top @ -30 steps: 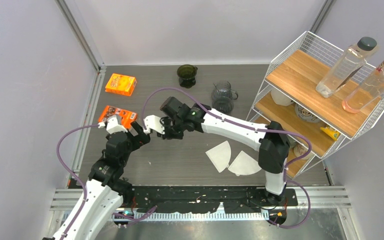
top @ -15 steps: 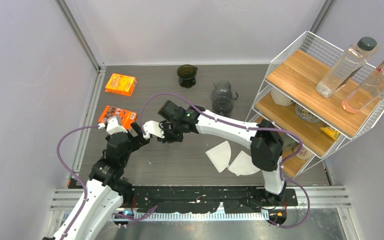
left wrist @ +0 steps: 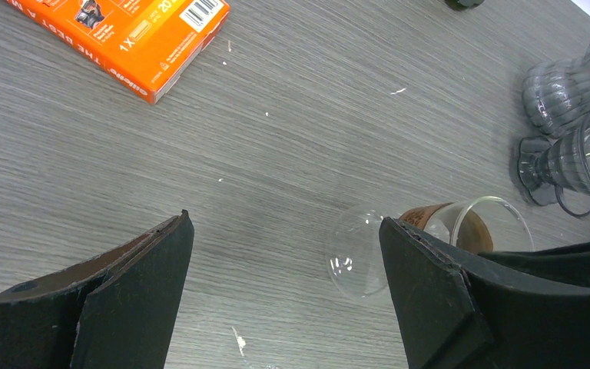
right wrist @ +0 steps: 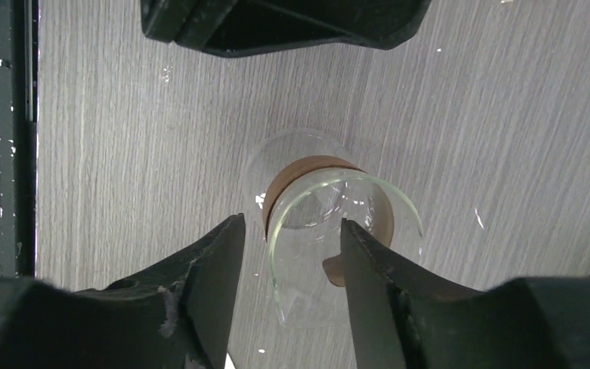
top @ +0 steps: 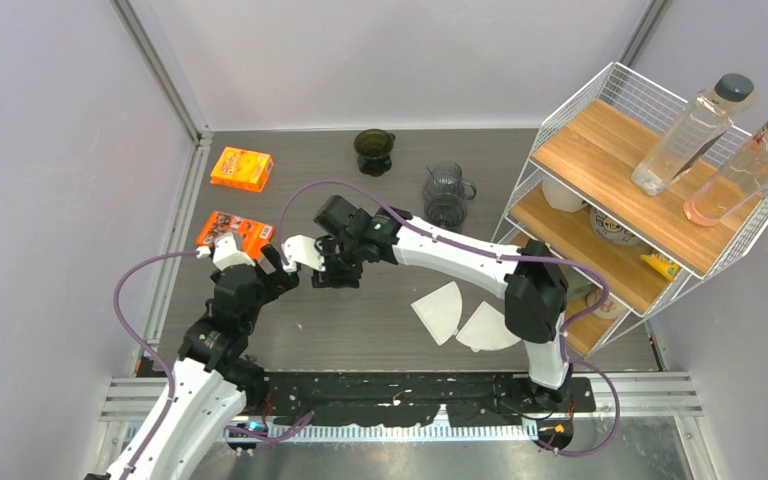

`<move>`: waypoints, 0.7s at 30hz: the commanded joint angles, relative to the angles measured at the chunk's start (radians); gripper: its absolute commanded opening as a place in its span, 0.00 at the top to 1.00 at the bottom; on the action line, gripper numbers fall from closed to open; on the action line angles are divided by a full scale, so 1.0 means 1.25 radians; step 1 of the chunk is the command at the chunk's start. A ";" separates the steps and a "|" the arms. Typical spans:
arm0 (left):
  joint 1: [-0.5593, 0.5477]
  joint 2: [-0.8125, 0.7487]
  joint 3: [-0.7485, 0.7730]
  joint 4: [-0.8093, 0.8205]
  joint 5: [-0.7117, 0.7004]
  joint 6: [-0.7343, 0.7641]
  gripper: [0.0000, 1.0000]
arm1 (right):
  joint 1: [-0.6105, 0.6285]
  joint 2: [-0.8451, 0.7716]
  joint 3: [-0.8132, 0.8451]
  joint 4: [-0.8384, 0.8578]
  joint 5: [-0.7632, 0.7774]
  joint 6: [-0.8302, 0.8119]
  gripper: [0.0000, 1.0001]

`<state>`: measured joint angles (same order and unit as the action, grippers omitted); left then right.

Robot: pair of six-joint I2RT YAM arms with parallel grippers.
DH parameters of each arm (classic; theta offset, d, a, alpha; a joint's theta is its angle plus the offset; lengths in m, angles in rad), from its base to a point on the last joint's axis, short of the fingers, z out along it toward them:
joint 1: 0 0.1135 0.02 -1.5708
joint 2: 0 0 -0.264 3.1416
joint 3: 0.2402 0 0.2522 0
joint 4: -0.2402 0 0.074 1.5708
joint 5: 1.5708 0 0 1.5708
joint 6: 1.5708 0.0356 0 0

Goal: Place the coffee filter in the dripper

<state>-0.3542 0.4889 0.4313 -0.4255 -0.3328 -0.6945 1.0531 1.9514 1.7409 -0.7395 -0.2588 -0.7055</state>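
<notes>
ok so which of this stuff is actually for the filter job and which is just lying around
For the job: glass dripper with brown collar; two white paper filters; right gripper, straddling its rim; left gripper, open beside it.

Just lying about: two orange boxes; dark green vessel; smoky glass jug; wire shelf with two bottles.

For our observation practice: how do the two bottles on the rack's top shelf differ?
The grey-capped bottle looks colourless; the pink-capped bottle is pink-tinted. The grey-capped bottle shows whole; the pink-capped bottle's cap meets the picture's edge. Both are tall, see-through and rest on the top shelf.
</notes>
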 commanded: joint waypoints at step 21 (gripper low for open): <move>-0.003 0.049 0.052 0.065 0.001 0.017 0.01 | -0.263 -0.255 -0.126 0.163 0.500 0.585 0.05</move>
<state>-0.3542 0.5091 0.4370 -0.4236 -0.3584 -0.6910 0.8059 1.5593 1.5246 -0.4290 0.2668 -0.1020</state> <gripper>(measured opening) 0.993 0.956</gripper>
